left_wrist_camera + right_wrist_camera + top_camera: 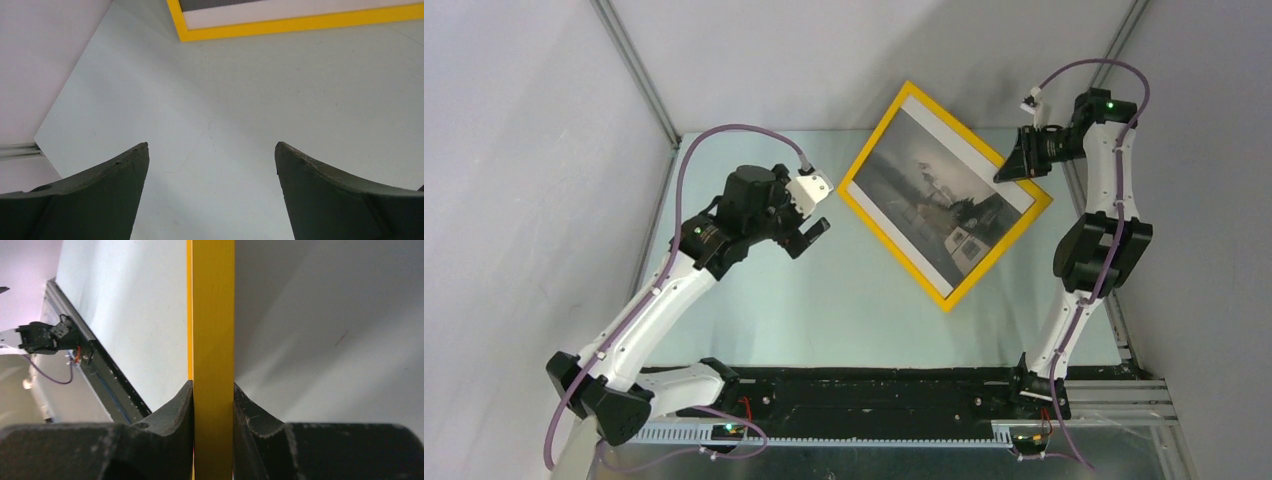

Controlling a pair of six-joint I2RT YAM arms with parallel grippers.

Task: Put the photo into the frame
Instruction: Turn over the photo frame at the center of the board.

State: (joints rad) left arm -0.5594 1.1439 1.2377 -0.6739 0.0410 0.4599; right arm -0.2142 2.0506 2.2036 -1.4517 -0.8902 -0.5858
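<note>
Above the pale table [764, 310] between grey walls, the frame [892, 249] is held askew toward the far side, the photo [939, 195] inside it. The right tool [1012, 170] pinches the frame's far-right edge. The left tool [211, 150] gapes wide and empty to its left. A one-sided pull could tip the frame and shift the photo.

My left arm [659, 295] and right arm [1064, 330], bolted to the black base rail [874, 395], pair white link shells with black joint housings. A purple cable [682, 170] runs along each from the rail outward, and a green light [1109, 103] glows farthest from the rail. The fingers [90, 200] of my left gripper [212, 145] are dark, curved, scuffed wedges.
</note>
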